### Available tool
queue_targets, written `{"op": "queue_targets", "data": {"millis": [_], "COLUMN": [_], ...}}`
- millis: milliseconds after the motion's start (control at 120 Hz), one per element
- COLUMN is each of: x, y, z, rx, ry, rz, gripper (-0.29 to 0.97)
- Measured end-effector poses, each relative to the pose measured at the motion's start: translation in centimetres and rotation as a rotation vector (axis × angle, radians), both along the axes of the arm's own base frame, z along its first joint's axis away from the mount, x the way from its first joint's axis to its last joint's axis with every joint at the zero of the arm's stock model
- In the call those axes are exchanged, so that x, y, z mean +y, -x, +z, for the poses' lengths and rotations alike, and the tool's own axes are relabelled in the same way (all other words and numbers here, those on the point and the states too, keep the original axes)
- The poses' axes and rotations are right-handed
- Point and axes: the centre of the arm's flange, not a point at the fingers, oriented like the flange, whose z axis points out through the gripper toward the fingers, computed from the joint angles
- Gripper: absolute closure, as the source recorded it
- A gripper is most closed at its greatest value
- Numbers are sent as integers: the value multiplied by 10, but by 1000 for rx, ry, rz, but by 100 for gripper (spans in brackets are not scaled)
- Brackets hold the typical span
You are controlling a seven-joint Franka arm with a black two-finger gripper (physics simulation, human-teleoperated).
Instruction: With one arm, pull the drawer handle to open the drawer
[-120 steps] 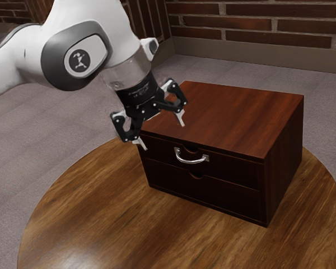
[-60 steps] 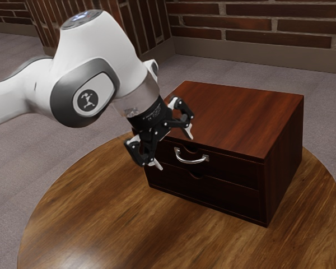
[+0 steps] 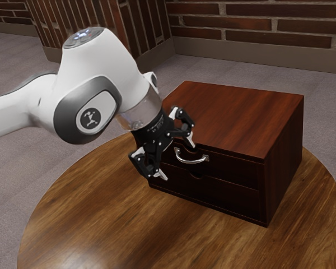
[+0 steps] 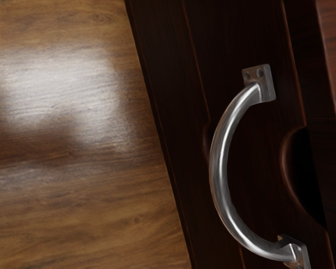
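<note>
Our gripper (image 3: pixel 177 159) is wide open and holds nothing. In the exterior view its two black fingers (image 3: pixel 186 126) stand far apart, right in front of the box (image 3: pixel 241 115), at the top drawer (image 3: pixel 235 165). One finger is up by the box's top edge. The other is lower down, nearer the table (image 3: pixel 117 224).

The silver handle (image 3: pixel 193 159) sits on the drawer front, just beside the gripper on the exterior view's right. We cannot tell if a finger touches the handle or the wood, but they look very close. The drawer looks shut, with its front flat against the box.

Our arm (image 3: pixel 89 106) hides the box's near corner and that end of the drawer. Under it is a second drawer (image 3: pixel 224 193), partly hidden too.

In the wrist view the handle (image 4: pixel 221 168) is a bent silver bar close to our hand. One of its end plates runs off the picture's edge. Beside the bar is a round dip (image 4: pixel 302 168) in the wood, too dark to see into. The table (image 4: pixel 73 140) next to the box has a blurry bright patch.
</note>
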Motion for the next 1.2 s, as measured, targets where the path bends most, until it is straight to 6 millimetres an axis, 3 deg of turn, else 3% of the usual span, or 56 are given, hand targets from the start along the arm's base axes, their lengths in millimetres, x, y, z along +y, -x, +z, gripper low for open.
{"op": "queue_targets", "data": {"millis": [300,1200], "x": [6,21], "y": [8,-8], "z": [-14,-48], "rx": [-3,4], "ry": [13,23], "rz": [41,116], "gripper": [0,0]}}
